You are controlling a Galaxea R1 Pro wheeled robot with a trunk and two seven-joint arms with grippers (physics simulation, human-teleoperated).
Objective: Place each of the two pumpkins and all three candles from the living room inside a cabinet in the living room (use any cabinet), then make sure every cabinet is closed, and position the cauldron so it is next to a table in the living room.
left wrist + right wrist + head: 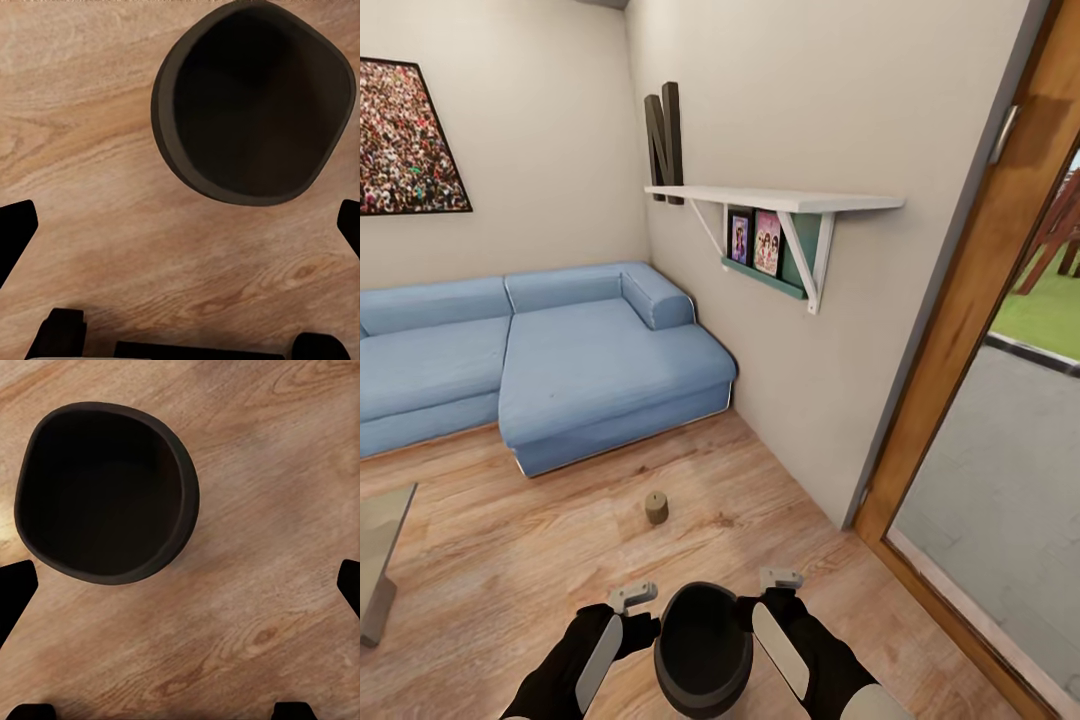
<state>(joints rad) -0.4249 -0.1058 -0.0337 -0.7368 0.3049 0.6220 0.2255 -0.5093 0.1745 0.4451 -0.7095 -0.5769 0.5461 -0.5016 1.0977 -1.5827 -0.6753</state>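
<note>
The cauldron (703, 650) sits on the wood floor (540, 560) between my left gripper (632, 600) and right gripper (780, 582); both jaws spread wide, holding nothing. One candle (656, 507) stands ahead, near the blue sofa (560, 370).

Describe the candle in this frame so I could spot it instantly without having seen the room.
Start at the blue corner sofa and drop to the wooden floor in front of its chaise end. The candle stands there alone, a short olive-brown stub, far smaller and lighter than the black cauldron nearer the robot.
</note>
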